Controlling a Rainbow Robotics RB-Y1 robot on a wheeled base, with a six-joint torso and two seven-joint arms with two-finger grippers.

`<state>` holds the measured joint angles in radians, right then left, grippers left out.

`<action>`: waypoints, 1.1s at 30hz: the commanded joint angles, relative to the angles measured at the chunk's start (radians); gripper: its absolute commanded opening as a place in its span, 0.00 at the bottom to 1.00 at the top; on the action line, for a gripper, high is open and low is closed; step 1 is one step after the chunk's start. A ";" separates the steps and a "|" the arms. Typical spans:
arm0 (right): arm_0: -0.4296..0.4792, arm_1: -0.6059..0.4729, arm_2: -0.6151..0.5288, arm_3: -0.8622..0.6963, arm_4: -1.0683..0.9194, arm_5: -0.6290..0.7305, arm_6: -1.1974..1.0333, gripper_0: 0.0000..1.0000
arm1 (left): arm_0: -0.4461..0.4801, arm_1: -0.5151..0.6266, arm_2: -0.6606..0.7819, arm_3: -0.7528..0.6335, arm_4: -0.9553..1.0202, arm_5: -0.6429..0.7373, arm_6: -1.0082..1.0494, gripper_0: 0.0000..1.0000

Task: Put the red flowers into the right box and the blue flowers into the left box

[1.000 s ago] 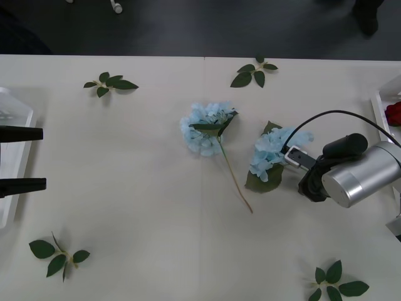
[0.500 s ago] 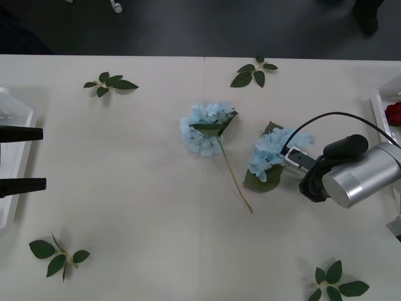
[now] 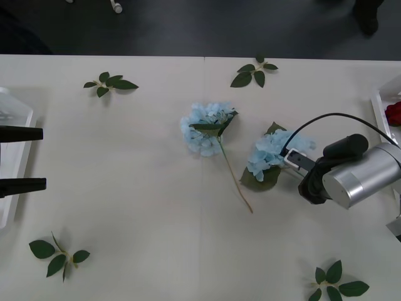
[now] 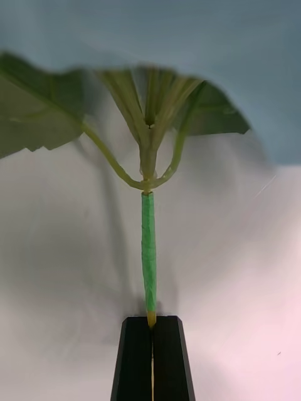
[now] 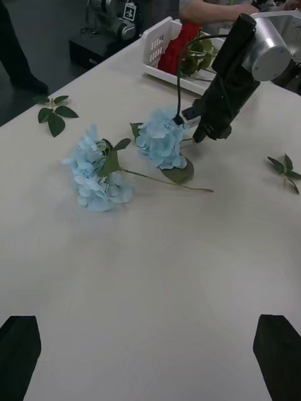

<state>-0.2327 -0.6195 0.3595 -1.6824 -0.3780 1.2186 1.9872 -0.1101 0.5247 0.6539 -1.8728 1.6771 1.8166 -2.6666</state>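
Front view: a pale table. The right gripper (image 3: 293, 157) sits low at the right side, its silver wrist and black cable covering most of it. Its tip meets the stem of one of the blue flowers (image 3: 269, 155), whose fluffy head and broad leaf lie just left of the gripper. A second blue flower (image 3: 205, 127) lies near the table centre, well apart from the gripper, its thin stem running toward the near edge. The right box (image 3: 378, 106) is cut off at the right edge, with the red flowers (image 3: 394, 113) showing inside as a small red patch. The left box (image 3: 14, 164) is cut off at the left edge, and the left gripper (image 3: 22, 159) hovers over it, black fingers spread wide and holding nothing. Loose leaf sprigs (image 3: 111, 83) lie scattered around the table.

Right wrist view: the two black fingers (image 4: 136, 357) are pressed together, pinching the green stem below the leaves. The leaves beyond are blurred.

Left wrist view: both blue flowers lie on the table. The red flowers rest in the right box beyond the right arm, partly hidden by it.
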 commanded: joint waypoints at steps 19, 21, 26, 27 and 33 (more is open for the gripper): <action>-0.002 -0.040 -0.471 -0.494 -0.421 0.438 0.056 0.00 | -0.014 0.017 0.012 -0.012 0.003 -0.010 -0.039 1.00; 0.003 -0.045 -0.510 -0.525 -0.493 0.404 0.058 0.00 | -0.014 0.017 0.012 -0.012 0.003 -0.010 -0.039 1.00; 0.026 -0.058 -0.565 -0.556 -0.633 0.248 0.061 0.00 | -0.014 0.017 0.012 -0.012 0.003 -0.010 -0.039 1.00; 0.038 -0.066 -0.571 -0.559 -0.670 0.188 0.062 0.00 | -0.014 0.017 0.012 -0.012 0.003 -0.010 -0.039 1.00; 0.124 -0.147 -0.527 -0.580 -0.820 -0.120 0.071 0.00 | -0.008 0.008 0.009 -0.002 0.003 -0.010 -0.039 1.00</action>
<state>-0.1451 -0.7058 -0.1998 -2.2207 -1.1529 1.1577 2.0168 -0.1101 0.5247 0.6539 -1.8721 1.6771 1.8166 -2.6666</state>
